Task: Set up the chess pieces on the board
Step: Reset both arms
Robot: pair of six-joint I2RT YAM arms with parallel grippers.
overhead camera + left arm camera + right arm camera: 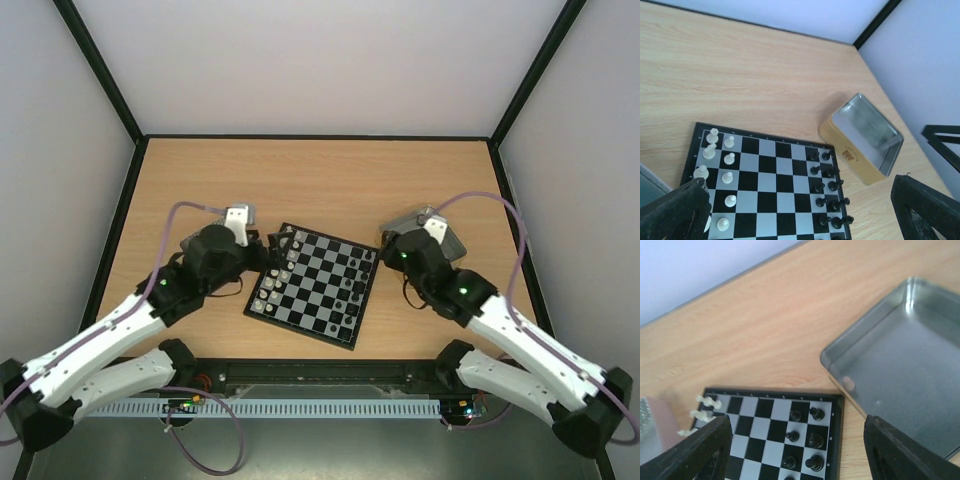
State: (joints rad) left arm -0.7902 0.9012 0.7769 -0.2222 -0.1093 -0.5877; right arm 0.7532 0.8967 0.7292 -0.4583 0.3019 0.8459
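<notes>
The board [318, 287] lies slightly turned in the middle of the table. White chess pieces [274, 280] stand along its left side in two columns, and black chess pieces [358, 287] along its right side. My left gripper [264, 256] hovers over the board's left edge, open and empty. In the left wrist view [800, 220] its jaws stand wide apart over the board [770, 185], with white pieces [729, 159] and black pieces [829, 187] below. My right gripper [386, 252] is open and empty by the board's far right corner. It also shows in the right wrist view [800, 460], above black pieces [805, 432].
A metal tray [900, 370] with a tan side lies just right of the board, partly under my right arm [432, 228]; it also shows in the left wrist view [862, 135]. A second tray [238, 216] lies behind my left wrist. Black frame posts and pale walls enclose the table.
</notes>
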